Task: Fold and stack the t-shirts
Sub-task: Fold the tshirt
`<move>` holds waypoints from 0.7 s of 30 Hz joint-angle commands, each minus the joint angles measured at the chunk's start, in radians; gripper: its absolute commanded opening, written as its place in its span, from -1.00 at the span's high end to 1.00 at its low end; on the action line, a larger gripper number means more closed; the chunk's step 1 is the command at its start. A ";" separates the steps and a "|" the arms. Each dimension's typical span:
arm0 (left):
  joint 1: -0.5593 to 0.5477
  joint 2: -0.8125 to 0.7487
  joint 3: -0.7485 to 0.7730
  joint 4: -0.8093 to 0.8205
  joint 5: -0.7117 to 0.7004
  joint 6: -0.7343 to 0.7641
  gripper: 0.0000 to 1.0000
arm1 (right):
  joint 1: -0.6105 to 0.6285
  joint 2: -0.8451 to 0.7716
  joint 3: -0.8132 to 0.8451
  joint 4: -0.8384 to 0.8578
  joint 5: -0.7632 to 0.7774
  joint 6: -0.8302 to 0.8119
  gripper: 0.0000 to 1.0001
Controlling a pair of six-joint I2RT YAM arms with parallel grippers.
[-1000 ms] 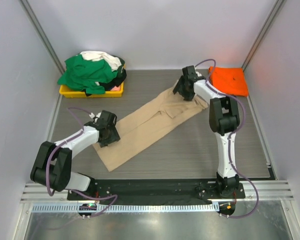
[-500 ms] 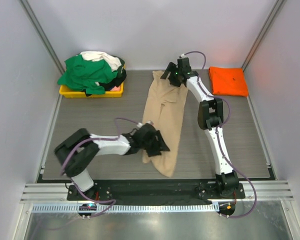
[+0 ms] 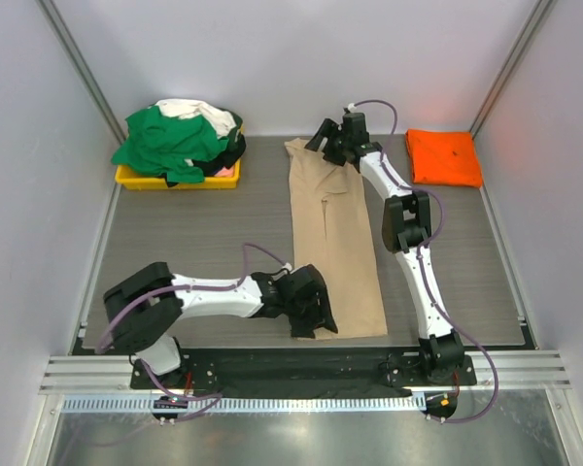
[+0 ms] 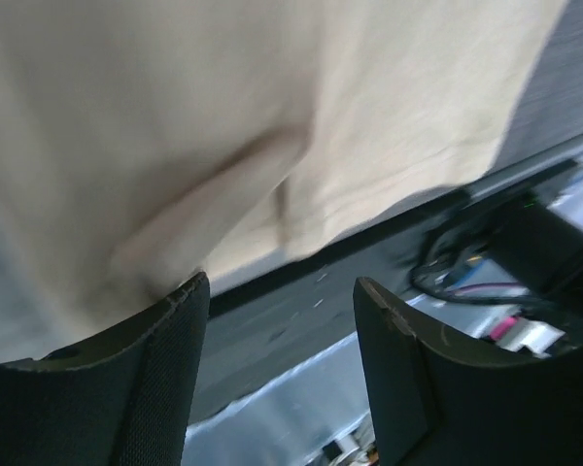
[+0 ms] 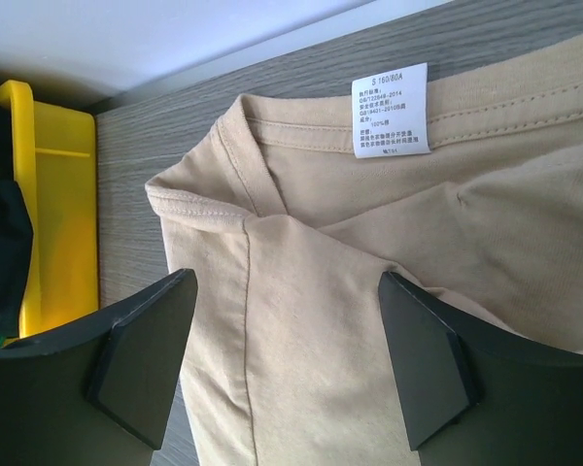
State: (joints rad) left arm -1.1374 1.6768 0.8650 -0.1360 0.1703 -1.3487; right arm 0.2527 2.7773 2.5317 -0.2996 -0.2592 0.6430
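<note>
1. Top external view showed the tan t-shirt (image 3: 335, 243) lying in a long strip down the middle of the table (image 3: 194, 233).
2. Left gripper (image 3: 314, 313) sat spread open at its near end.
3. Right gripper (image 3: 325, 136) hung open over the collar (image 5: 262, 126).

Evenly bright from above, soft shadows. Blurred across tan-beige t-shirt (image 4: 175, 116) in left wrist view; sharp in right wrist view.

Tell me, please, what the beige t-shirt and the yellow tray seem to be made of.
The beige t-shirt looks like soft knit cloth, probably cotton, with a matte finish: it creases and has stitched hems and a sewn white label. The yellow tray looks like smooth moulded plastic, slightly glossy, with rigid straight walls.
</note>
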 commanded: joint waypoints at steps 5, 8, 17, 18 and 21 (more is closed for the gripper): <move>-0.030 -0.264 0.113 -0.476 -0.202 0.091 -0.27 | -0.004 -0.040 -0.051 -0.030 -0.047 0.049 -0.98; -0.044 -0.330 0.183 -0.553 -0.278 0.120 -0.29 | -0.006 -0.111 -0.076 -0.032 -0.058 0.026 -0.99; -0.045 -0.446 0.086 -0.559 -0.400 0.134 -0.27 | -0.078 -0.759 -0.670 -0.117 0.095 -0.103 -0.99; -0.047 -0.454 0.074 -0.547 -0.403 0.134 -0.27 | -0.082 -0.824 -0.748 -0.131 0.147 -0.112 -0.99; -0.045 -0.468 0.016 -0.483 -0.413 0.137 -0.26 | -0.072 -1.051 -1.020 -0.223 0.210 -0.109 -0.99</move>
State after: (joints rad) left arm -1.1786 1.2392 0.9173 -0.6590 -0.1787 -1.2247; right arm 0.1753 1.9198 1.6688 -0.4332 -0.1593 0.5697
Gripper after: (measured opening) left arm 0.635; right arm 0.996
